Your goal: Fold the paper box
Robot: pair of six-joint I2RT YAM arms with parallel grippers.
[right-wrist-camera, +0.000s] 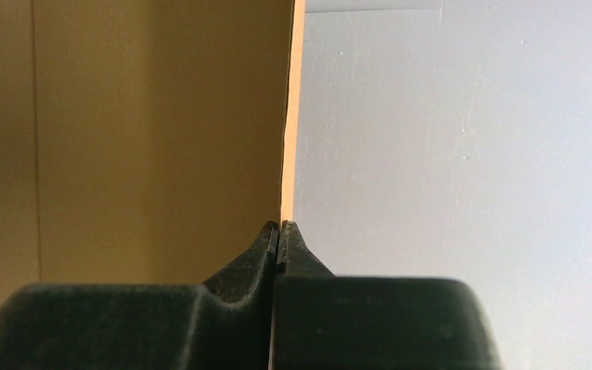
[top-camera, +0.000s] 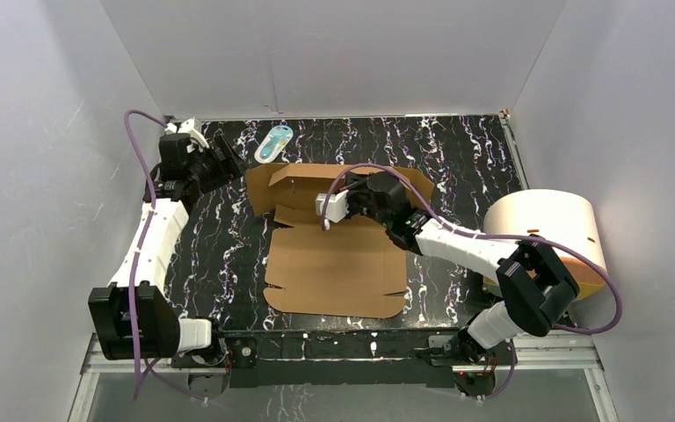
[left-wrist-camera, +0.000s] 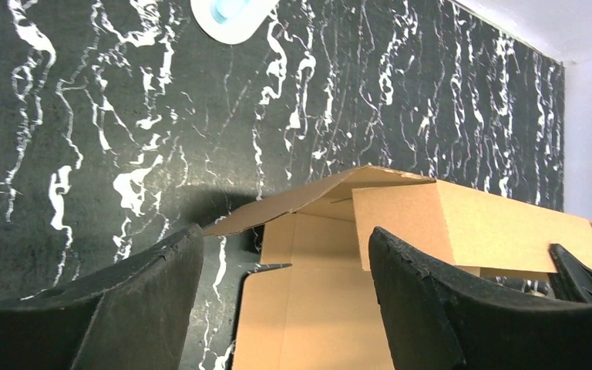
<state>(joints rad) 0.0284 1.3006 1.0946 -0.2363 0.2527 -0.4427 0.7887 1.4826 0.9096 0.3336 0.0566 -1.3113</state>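
counts: one paper box, one cream cylinder, one white-and-blue oval thing, two grippers
box spot: middle of the table, mostly lying flat
box direction: long axis runs from near edge to far edge, with the far end folded up into a wall
left gripper: fingers wide apart with nothing in them, hanging just left of that raised end
right gripper: fingers pressed together, pinching the upright flap's edge

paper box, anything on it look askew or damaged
Nothing torn. The paper box is half folded: its far wall stands up, pinched by the right gripper, while the far left flap sits slanted, not squared up.
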